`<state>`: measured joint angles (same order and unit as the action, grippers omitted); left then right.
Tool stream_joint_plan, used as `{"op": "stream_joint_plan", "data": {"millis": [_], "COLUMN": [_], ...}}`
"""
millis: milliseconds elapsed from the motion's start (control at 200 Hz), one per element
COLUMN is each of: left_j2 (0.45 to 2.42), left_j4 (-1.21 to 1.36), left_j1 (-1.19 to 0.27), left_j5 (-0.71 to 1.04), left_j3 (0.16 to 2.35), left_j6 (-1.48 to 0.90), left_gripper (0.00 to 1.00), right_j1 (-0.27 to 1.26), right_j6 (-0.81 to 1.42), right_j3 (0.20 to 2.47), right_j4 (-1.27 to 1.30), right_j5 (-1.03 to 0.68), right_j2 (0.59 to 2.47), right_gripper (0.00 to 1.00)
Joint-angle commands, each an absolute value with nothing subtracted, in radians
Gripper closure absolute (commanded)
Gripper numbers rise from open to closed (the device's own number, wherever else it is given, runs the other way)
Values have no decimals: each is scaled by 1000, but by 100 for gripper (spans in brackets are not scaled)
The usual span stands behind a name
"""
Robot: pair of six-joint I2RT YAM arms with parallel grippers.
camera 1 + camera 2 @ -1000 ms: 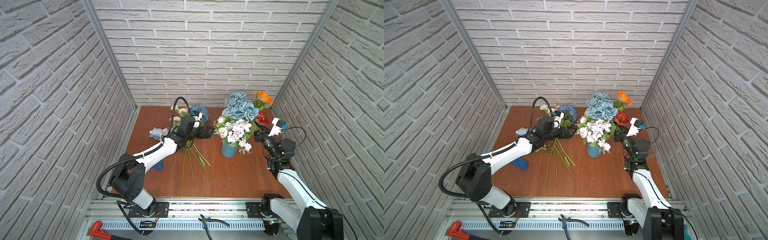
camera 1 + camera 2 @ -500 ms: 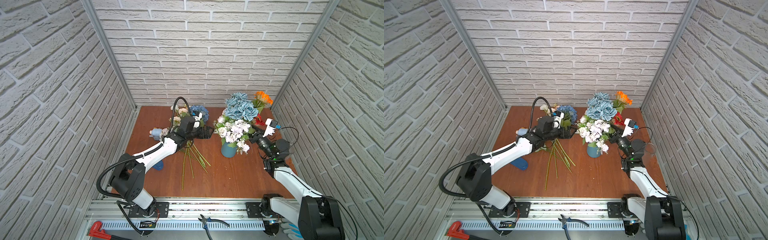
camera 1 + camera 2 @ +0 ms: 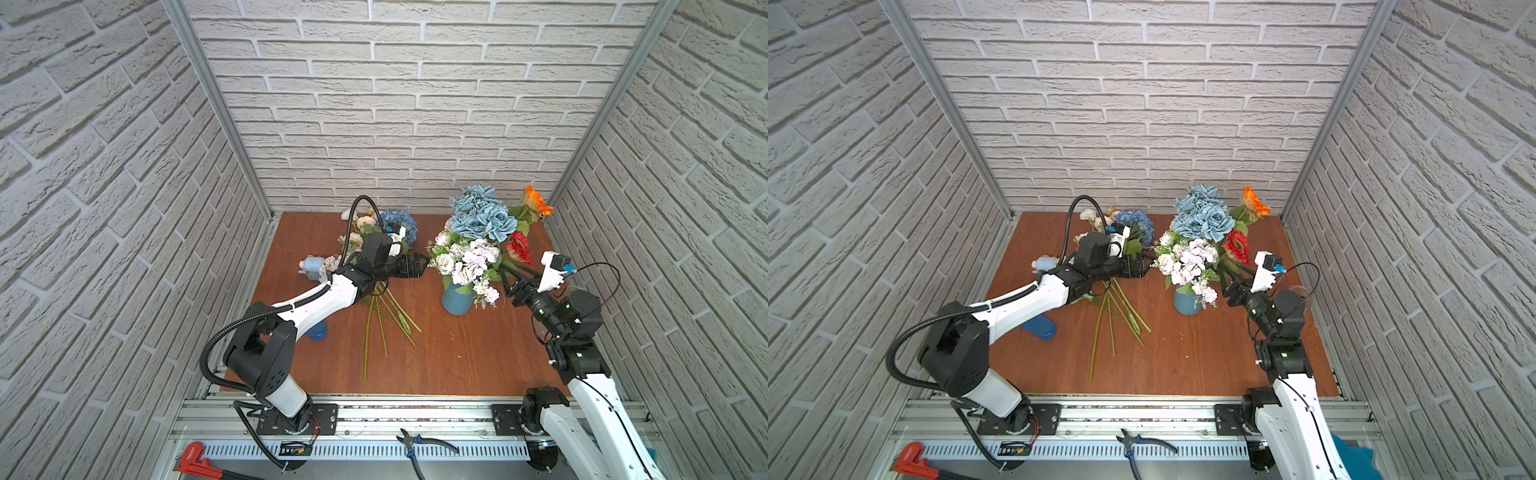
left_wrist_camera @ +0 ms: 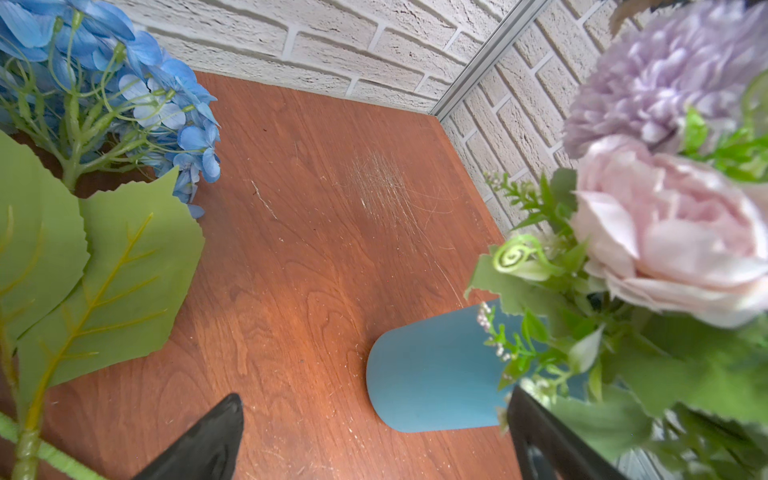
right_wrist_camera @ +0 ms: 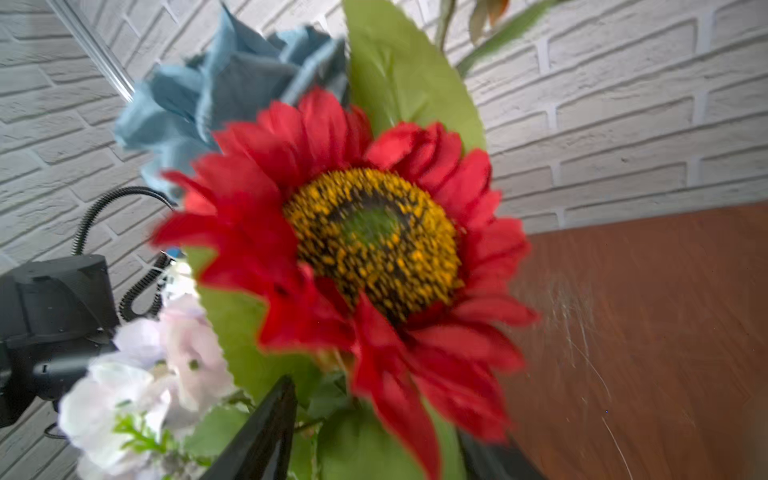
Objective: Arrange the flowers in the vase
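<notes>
The left arm is stretched low over the tabletop [image 3: 457, 357], its hand [image 3: 424, 266] levelled at the blue vase [image 3: 456, 300] with fingers spread wide and nothing held. The right arm is bent upward at the right side, its hand [image 3: 510, 272] set under the red daisy [image 3: 519, 247], fingers parted around leaves, not clamped. Dusty-blue roses [image 3: 480, 216], lilac-white clusters [image 3: 469, 262] and an orange bloom [image 3: 536, 202] are stood in the vase; the blue hydrangea [image 3: 399, 222] and cream roses [image 3: 365, 222] are laid on the tabletop beside the left wrist.
</notes>
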<state>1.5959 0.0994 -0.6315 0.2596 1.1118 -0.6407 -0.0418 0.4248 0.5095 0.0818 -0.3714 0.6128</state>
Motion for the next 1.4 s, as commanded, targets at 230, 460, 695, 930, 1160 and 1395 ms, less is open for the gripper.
{"op": "stream_joint_plan", "data": {"millis": [230, 460, 695, 930, 1160, 1395], "left_j2": [1580, 1626, 1716, 1823, 1900, 1950], "left_j4": [185, 226, 270, 353, 397, 447], "left_j1": [-638, -637, -635, -637, -638, -647], "left_j5": [265, 264, 270, 304, 350, 400], "left_j3": [1103, 1113, 1165, 1204, 1262, 1290], "left_j6": [-644, -653, -691, -774, -810, -835], "left_gripper": [2, 2, 2, 2, 2, 2], "right_j1": [-37, 117, 326, 411, 411, 405], "right_j6": [447, 450, 275, 72, -24, -23], "right_j3": [406, 269, 169, 163, 200, 214], "right_j4": [-101, 56, 318, 598, 822, 1004], "right_j5": [-320, -247, -98, 12, 123, 143], "right_j2": [530, 538, 604, 844, 1033, 1155], "right_gripper": [15, 0, 2, 1, 1, 1]}}
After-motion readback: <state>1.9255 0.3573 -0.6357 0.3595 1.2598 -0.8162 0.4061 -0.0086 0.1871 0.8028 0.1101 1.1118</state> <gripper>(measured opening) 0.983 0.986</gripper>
